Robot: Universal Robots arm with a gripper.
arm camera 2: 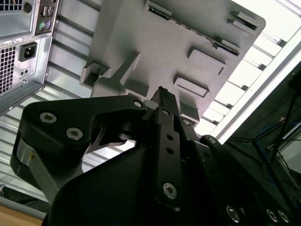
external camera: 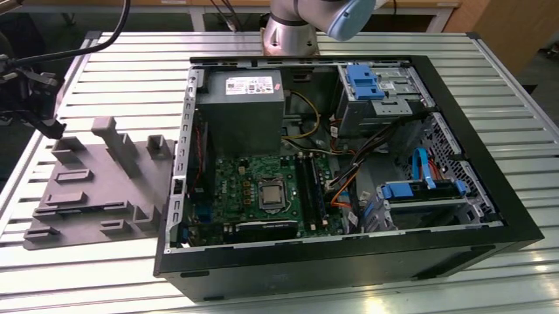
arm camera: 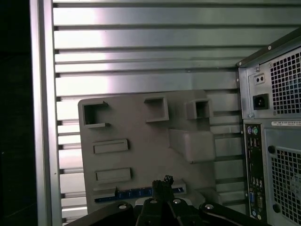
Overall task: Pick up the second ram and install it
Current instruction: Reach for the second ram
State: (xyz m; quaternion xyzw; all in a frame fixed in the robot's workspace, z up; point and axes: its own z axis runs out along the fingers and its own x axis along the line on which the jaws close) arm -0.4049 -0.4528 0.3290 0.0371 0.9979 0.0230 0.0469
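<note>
Hand (arm camera: 162,182) first: in both wrist views its fingertips are pinched together to a narrow point, with nothing seen between them. In the first wrist view those tips sit in front of the ram (arm camera: 136,194). It's a thin blue strip standing on its long edge in a slot of the grey tray (arm camera: 141,155), and it looks to be resting there, not lifted. The tray's pockets and raised blocks spread out beyond the hand, the tall ones on the side away from the ram.

Out to the table (arm camera: 141,42): bright ribbed metal slats with glare running across them, and the tray flat on top. Just beside the tray is the black case (external camera: 349,261), its rear panel of sockets and vent grilles facing the tray. In the exterior view the case lies open side up. The grey power supply (external camera: 245,111) is at the far end, with the green motherboard (external camera: 253,190) nearer the camera. Long black slots (external camera: 307,186) run beside the processor socket, and blue drive brackets (external camera: 410,191) sit toward the exterior view's right. The arm (external camera: 292,29) rises from its base behind the case, and its dark end hangs at the exterior view's left edge, above the tray's far corner.

Round the table: wooden furniture at the back, and dark floor with loose cables (arm camera 2: 277,146) off the table's edge.
</note>
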